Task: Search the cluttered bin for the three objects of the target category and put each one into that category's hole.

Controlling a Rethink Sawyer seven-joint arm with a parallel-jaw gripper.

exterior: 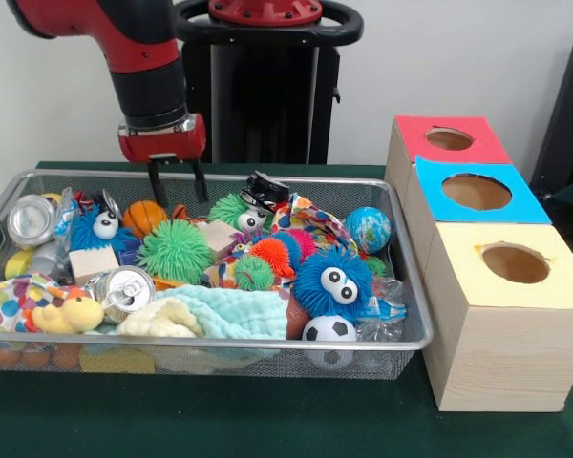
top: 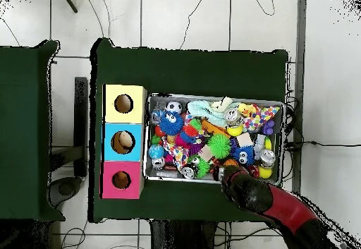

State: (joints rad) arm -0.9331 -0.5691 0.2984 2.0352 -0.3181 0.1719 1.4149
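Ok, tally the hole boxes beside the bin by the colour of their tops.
Red-topped box: 1
Blue-topped box: 1
Yellow-topped box: 1
Total: 3

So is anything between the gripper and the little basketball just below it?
Nothing visible does. The open gripper hangs over the bin at its far rim; the orange basketball lies uncovered just below, a blue googly-eyed toy beside it.
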